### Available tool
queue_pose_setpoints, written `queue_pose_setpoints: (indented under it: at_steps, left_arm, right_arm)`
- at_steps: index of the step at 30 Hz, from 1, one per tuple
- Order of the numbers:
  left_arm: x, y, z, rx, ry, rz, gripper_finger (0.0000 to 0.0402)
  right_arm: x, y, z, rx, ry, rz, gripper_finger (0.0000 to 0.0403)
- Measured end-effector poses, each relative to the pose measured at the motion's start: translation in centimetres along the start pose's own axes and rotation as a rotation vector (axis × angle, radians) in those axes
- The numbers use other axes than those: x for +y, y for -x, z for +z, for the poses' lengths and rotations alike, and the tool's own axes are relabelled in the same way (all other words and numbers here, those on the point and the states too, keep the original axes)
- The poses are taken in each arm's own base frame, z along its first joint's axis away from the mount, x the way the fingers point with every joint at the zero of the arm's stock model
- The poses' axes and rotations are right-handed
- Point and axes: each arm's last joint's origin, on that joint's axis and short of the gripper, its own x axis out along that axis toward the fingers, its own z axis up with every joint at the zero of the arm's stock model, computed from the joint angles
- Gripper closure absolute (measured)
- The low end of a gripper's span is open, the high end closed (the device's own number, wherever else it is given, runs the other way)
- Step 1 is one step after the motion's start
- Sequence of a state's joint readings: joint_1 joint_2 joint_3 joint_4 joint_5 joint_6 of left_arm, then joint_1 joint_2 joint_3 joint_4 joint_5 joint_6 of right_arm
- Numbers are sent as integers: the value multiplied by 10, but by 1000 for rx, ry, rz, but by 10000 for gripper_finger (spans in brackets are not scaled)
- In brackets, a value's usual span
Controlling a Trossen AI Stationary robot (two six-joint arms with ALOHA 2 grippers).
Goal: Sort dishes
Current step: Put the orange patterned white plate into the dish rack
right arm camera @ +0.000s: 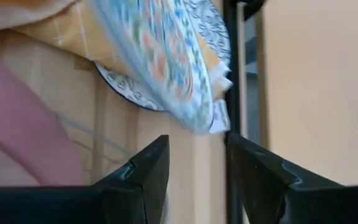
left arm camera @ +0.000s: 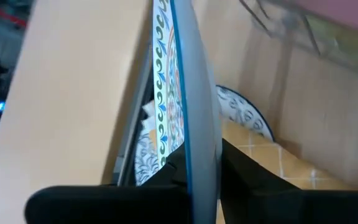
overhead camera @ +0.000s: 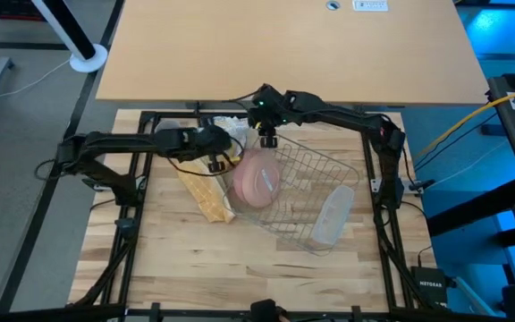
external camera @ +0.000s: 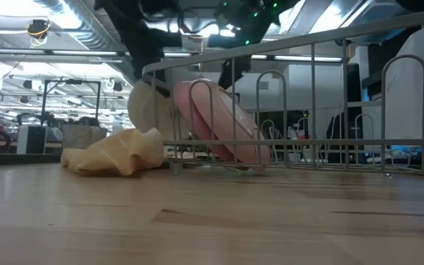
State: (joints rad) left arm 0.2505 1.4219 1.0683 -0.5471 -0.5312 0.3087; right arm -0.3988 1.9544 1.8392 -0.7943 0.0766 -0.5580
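**Patterned plate held on edge beside the rack**

Your left pincer [left arm camera: 194,180] clamped a patterned plate [left arm camera: 179,81], white with blue, green and orange scrollwork, on its edge over the tabletop [overhead camera: 240,259] near the yellow cloth [overhead camera: 206,192]. Your right pincer [right arm camera: 194,165] stood open just beside it, holding nothing. A pink plate [overhead camera: 257,177] leaned upright in the wire rack [overhead camera: 316,192]. You could read no writing on the dishes.

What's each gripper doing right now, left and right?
Left gripper: shut on the patterned plate, held on edge.
Right gripper: open, holding nothing, just short of that plate's rim.
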Motion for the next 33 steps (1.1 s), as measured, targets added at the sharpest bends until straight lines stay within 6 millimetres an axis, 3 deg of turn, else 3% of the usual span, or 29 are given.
queue_pose_setpoints:
  at_steps: [4,11,16,25,29,33]
  left_arm:
    - [13,26,-2,-70,103,32,370]
    - [30,82,-9,-246,263,106,370]
    - [36,123,-14,-430,490,59,370]
    - [4,159,3,-639,812,-274,370]
    - [-19,160,14,-627,932,-396,370]
    - [-45,150,28,-588,1024,-468,370]
  right_arm:
    - [-3,32,-1,-8,-2,-36,233]
    - [-9,105,-6,-62,-21,-150,233]
    - [-10,159,-15,-120,-71,-251,233]
    - [-9,228,-34,-219,-240,-420,233]
    - [-5,244,-43,-235,-318,-408,233]
    - [1,247,-50,-204,-355,-342,233]
